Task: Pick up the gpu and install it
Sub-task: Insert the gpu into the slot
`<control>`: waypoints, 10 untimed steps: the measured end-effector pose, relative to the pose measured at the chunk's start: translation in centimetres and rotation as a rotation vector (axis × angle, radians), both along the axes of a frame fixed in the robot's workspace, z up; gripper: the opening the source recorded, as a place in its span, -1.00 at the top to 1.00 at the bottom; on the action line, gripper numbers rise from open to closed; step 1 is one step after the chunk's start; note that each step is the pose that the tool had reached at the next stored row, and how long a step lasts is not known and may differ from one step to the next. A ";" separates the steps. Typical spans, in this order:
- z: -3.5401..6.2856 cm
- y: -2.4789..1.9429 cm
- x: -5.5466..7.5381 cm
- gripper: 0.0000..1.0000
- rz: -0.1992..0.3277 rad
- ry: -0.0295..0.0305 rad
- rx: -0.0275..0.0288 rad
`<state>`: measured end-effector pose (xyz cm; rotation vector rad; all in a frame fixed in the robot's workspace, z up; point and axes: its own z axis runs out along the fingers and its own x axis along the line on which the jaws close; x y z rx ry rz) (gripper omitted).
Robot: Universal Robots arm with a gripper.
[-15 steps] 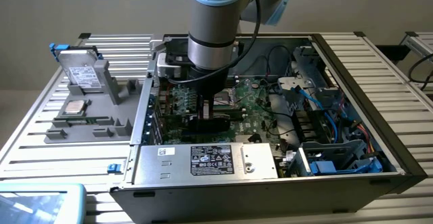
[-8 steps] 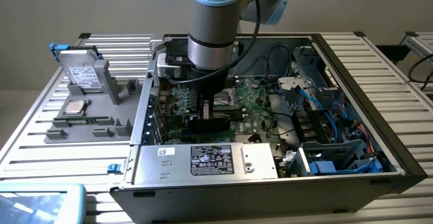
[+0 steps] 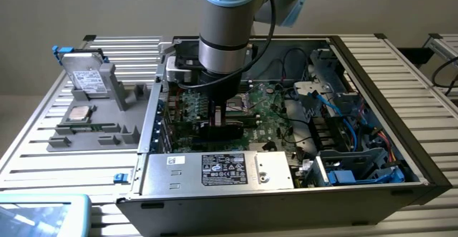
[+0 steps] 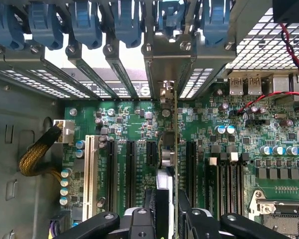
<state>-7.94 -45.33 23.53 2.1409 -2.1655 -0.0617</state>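
The end effector (image 4: pixel 165 219) is clenched on the gpu, a thin green circuit card with a black cooler block (image 4: pixel 175 149), held edge-on and upright above the dark expansion slots (image 4: pixel 129 172) of the large green motherboard (image 4: pixel 269 144), inside the open grey metal computer case (image 3: pixel 372 76). The card looks light and stiff but fragile; I judge its bare top edge the safest hold, away from the components and contacts.

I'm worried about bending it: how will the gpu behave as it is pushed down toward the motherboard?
The gpu, seen edge-on, looks thin, so probably stiff along its length but prone to tilt sideways. Gripped by the gripper, it likely needs a straight push into the motherboard.
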 end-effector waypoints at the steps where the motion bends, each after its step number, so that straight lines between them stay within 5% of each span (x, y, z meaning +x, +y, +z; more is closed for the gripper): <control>1: 0.00 0.00 0.0 0.44 0.000 0.0001 -0.0002; 6: 0.16 0.00 0.0 0.16 0.000 -0.0031 0.0000; 10: 1.23 0.00 0.0 0.16 0.000 -0.0113 0.0000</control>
